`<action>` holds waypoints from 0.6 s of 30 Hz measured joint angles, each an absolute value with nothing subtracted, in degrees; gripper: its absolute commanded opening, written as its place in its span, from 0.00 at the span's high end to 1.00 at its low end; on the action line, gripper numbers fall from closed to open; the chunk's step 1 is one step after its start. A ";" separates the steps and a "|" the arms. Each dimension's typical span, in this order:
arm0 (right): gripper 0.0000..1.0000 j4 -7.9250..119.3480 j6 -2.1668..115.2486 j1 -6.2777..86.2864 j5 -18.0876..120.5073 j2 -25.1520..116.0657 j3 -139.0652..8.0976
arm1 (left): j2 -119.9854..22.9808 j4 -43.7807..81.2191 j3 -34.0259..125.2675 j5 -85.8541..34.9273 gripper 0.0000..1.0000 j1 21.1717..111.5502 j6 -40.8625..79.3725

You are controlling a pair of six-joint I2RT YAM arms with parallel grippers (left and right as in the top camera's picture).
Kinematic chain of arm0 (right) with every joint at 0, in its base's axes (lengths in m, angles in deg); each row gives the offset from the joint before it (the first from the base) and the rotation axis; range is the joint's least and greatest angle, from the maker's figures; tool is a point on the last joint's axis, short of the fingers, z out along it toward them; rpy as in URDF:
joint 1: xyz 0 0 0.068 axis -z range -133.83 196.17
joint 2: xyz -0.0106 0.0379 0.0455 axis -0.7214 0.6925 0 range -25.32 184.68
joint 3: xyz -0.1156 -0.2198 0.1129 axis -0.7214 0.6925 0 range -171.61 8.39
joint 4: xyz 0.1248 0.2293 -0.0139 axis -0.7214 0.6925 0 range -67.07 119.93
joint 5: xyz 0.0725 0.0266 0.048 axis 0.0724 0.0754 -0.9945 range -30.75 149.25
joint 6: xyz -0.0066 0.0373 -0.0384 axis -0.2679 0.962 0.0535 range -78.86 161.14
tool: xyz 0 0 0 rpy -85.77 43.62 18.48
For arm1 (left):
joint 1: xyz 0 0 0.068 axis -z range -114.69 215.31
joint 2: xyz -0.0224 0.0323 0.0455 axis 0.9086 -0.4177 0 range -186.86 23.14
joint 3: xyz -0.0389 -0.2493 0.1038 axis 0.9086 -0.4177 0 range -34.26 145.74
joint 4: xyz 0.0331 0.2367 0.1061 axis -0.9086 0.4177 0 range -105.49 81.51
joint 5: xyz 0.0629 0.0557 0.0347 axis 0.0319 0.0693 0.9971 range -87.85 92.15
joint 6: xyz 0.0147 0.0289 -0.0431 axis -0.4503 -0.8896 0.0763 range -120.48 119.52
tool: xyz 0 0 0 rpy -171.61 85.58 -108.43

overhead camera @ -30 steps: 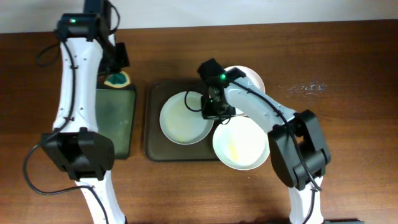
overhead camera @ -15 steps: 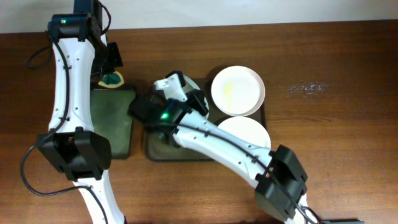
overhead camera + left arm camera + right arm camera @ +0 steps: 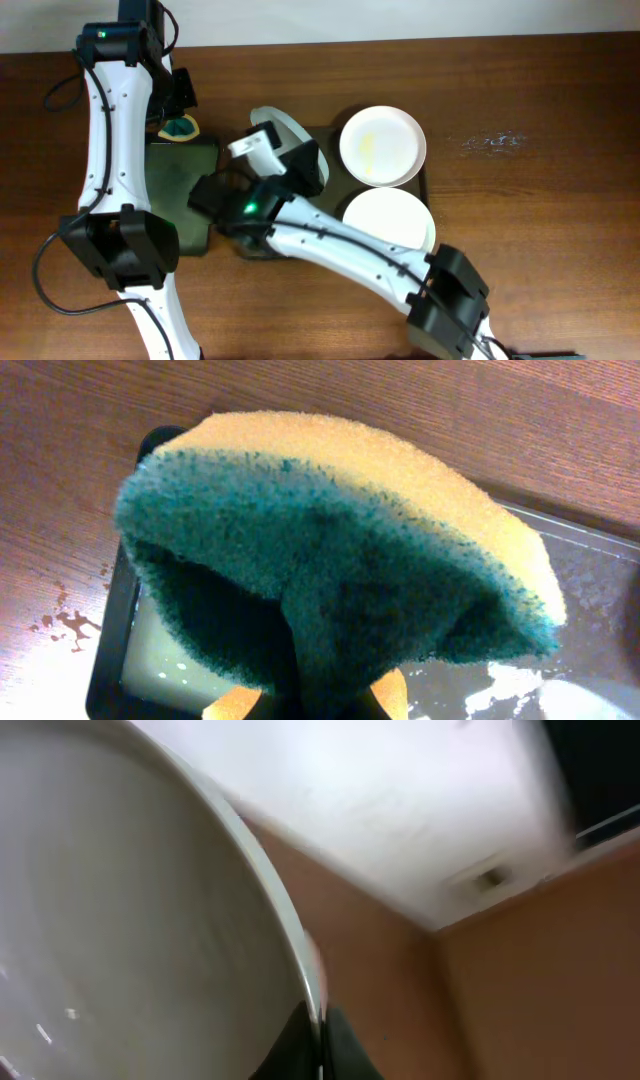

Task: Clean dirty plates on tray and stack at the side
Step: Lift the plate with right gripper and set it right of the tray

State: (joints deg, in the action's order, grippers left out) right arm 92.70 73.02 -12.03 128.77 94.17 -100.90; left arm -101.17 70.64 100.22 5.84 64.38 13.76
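Note:
My right gripper [image 3: 298,158] is shut on the rim of a white plate [image 3: 281,121] and holds it tilted on edge above the left part of the dark tray [image 3: 332,140]. In the right wrist view the fingers [image 3: 320,1025] pinch the plate's rim [image 3: 130,920]. A plate with a yellowish smear [image 3: 382,146] lies at the tray's back right. Another white plate [image 3: 390,222] lies at its front right. My left gripper [image 3: 183,122] is shut on a yellow-and-green sponge [image 3: 330,550] over the far end of the narrow black tray [image 3: 185,190].
The narrow black tray with a wet green inside [image 3: 600,590] lies left of the dark tray. My right arm [image 3: 340,240] stretches across the dark tray's front. Bare wooden table [image 3: 530,200] lies to the right.
My right arm has swung left across the tray and lifted the left plate, tipping it up on edge. The left arm shifted slightly left with the sponge.

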 measured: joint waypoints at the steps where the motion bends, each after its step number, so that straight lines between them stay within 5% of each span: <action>1: 0.96 92.73 73.31 -9.91 122.67 94.17 -100.90 | -101.17 70.64 100.22 5.84 1.00 64.38 13.67; 10: 0.96 92.81 61.92 23.73 56.90 93.66 -100.99 | -101.17 70.64 100.22 5.84 1.00 64.38 13.65; 18: 0.96 101.88 55.08 57.72 46.52 88.83 -101.25 | -101.17 70.66 100.22 5.84 1.00 64.38 13.65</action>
State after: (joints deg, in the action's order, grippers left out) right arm 101.88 55.08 57.72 46.52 88.83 -101.25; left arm -101.17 70.66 100.22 5.84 64.38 13.65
